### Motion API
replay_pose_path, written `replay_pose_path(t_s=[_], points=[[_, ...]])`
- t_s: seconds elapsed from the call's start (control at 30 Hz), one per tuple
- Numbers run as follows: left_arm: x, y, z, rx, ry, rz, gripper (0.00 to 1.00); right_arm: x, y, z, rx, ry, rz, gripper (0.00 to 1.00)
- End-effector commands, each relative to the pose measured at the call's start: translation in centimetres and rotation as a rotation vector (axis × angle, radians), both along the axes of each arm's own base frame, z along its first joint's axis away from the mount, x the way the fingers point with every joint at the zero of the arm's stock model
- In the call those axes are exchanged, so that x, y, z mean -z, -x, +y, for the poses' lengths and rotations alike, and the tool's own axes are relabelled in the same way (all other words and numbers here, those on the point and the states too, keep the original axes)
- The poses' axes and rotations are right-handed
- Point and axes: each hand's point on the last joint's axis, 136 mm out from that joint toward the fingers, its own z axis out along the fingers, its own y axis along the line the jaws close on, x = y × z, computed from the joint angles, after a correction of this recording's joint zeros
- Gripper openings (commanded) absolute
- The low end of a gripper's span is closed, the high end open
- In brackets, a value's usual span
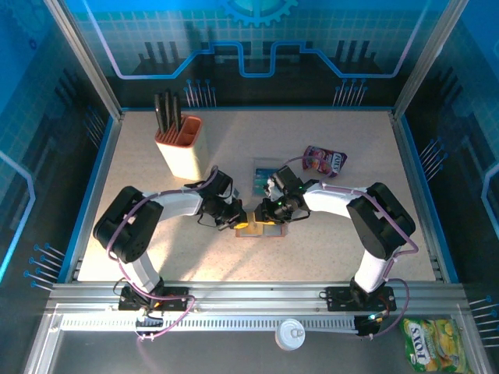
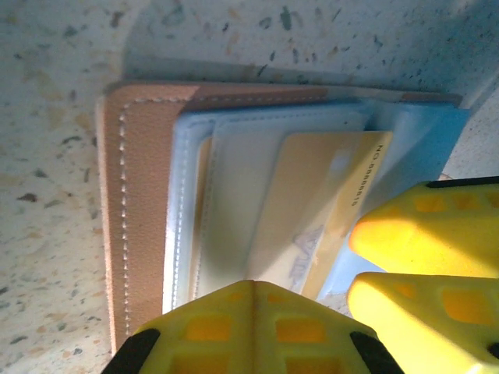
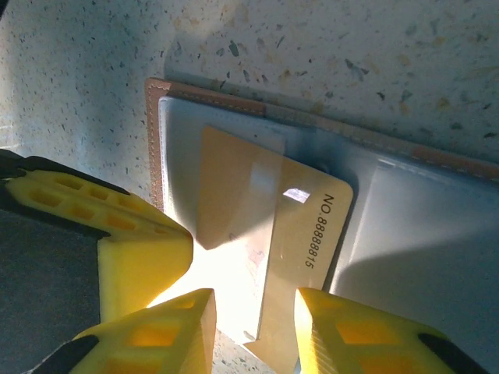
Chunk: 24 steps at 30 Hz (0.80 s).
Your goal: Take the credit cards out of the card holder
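The brown card holder (image 2: 140, 195) lies open on the table, its grey-blue pockets (image 3: 437, 234) facing up. A yellow-tan credit card (image 3: 312, 226) sticks out of a pocket at a slant. My left gripper (image 2: 253, 284) is shut, with its tip pressed on the pocket beside that card (image 2: 327, 195). The right gripper (image 3: 253, 312) is open, and the card's free corner lies between its fingers (image 2: 421, 234); the right finger touches its edge. From above, both grippers (image 1: 238, 218) (image 1: 269, 212) meet over the card holder (image 1: 251, 232). A teal card (image 1: 263, 178) lies on the table behind them.
An orange-and-cream knife block (image 1: 178, 144) stands at the back left. A purple-pink snack pouch (image 1: 325, 161) lies at the back right, near the teal card. A white lid (image 1: 291, 333) and a yellow-green pouch (image 1: 433, 343) rest beyond the front rail, off the table.
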Motion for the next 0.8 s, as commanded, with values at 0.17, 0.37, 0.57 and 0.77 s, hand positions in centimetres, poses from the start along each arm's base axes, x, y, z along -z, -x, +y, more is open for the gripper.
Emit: replay_pose_path(t_s=[0.17,0.37,0.57,0.77], points=[[1.2,0.6,0.7,0.027,-0.069,0.018,0.0,0.3,0.4,-1.0,0.012,0.028,0.017,0.35],[1.4,0.6,0.8,0.025,-0.075,0.023,0.0,0.1,0.4,-1.1,0.017,0.029,0.013,0.35],[1.5,0.7,0.8,0.024,-0.074,0.026,0.0,1.1,0.7,-1.0,0.014,0.031,0.043,0.35],[1.7,0.8,0.9,0.022,-0.076,0.029,0.0,1.1,0.7,-0.7,0.009,0.028,0.053,0.35]])
